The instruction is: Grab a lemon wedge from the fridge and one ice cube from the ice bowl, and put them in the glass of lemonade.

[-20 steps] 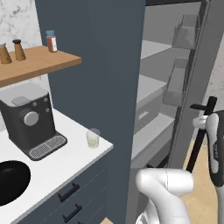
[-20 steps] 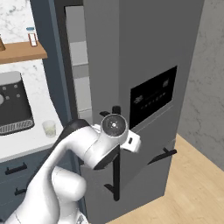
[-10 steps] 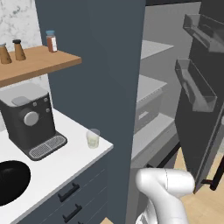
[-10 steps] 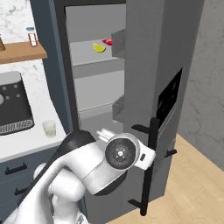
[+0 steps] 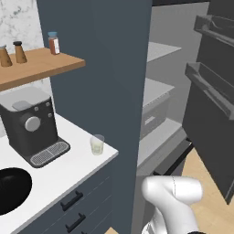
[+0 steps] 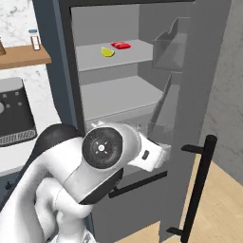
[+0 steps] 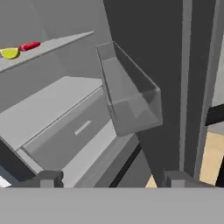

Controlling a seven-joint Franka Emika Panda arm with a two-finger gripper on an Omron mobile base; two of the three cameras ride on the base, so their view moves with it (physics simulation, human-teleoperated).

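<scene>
Reaching stage, item one of two: fridge stands open, door swung wide, fetching of the lemon wedge in hand

- Pincer: jaws spread wide, nothing between them, low before the open compartment
- Lemon wedge: on the upper shelf, well above and to the left of the pincer, just beside a small red item
- Clear door bin: ahead of the pincer, right of centre
- Glass of lemonade: on the tabletop near the coffee machine, well apart from the pincer
- Ice bowl: same tabletop, farther off

Next move, by judgement: raise the pincer to the upper shelf, clear the bin, close on the wedge
</scene>
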